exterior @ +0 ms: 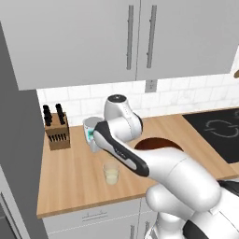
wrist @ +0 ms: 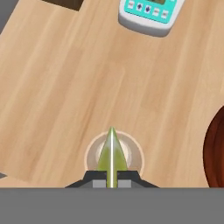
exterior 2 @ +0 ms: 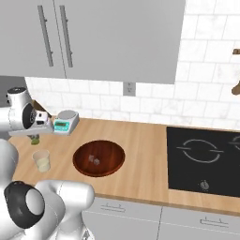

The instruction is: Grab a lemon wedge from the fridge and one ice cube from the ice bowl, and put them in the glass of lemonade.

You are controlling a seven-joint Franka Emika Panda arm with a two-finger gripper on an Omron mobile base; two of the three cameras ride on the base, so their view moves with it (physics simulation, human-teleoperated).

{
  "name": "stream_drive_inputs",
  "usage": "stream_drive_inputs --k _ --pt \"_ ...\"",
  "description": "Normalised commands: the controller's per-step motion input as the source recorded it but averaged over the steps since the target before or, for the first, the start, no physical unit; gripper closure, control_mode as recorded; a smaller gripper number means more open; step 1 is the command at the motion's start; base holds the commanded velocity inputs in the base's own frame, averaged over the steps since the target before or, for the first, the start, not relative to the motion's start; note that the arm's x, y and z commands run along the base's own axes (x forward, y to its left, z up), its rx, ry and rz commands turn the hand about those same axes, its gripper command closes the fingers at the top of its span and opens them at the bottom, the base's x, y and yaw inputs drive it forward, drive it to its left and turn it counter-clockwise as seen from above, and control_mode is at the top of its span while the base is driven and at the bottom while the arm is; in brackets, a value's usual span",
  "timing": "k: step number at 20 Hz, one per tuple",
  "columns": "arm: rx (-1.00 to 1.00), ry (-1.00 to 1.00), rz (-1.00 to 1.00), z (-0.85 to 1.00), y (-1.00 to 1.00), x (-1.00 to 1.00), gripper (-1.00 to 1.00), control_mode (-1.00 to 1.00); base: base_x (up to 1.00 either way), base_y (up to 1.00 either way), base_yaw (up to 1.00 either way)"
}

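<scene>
Lemon wedge (wrist: 112, 153) status: I have it clamped between the fingertips of the gripper (wrist: 112, 178), which is closed tight on its lower end; in the hand view the yellow-green wedge points up from the fingertips and sits directly over the round mouth of the glass of lemonade (wrist: 114, 155), so I judge the fetch from the fridge as complete and the drop as not yet made

Working left to right across the surface (exterior: 70, 175):

1. A knife block (exterior: 57, 130) stands at the far left, near the wall. It plays no part in the task
2. The white kitchen scale (exterior 2: 65, 121) with the teal display sits behind the glass, apart from it
3. The glass of lemonade stands upright on the surface towards the front edge, holding pale yellow liquid. I see nothing floating in it, though the views are too coarse to be certain
4. The ice bowl (exterior 2: 99, 158) lies just to the right of the glass, separate from it. Two pale ice cubes (exterior 2: 93, 161) rest on its dark wooden floor, untouched
5. A black cooktop (exterior 2: 206, 159) occupies the right end

Remaining work, as I judge it: release the wedge into the glass, then collect one ice cube from the bowl and place it in the same glass
</scene>
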Motion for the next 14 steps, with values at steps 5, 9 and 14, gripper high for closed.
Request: stream_drive_inputs --k 5,9,14 --pt "0.02 -0.13 0.00 0.00 0.00 -0.01 1.00 -1.00 0.00 0.00 0.00" --pt "0.00 -0.04 0.00 -0.02 0.00 0.03 1.00 -1.00 0.00 0.00 0.00" --pt "0.00 0.00 0.00 -0.20 0.00 0.00 1.00 -1.00 0.00 0.00 0.00"
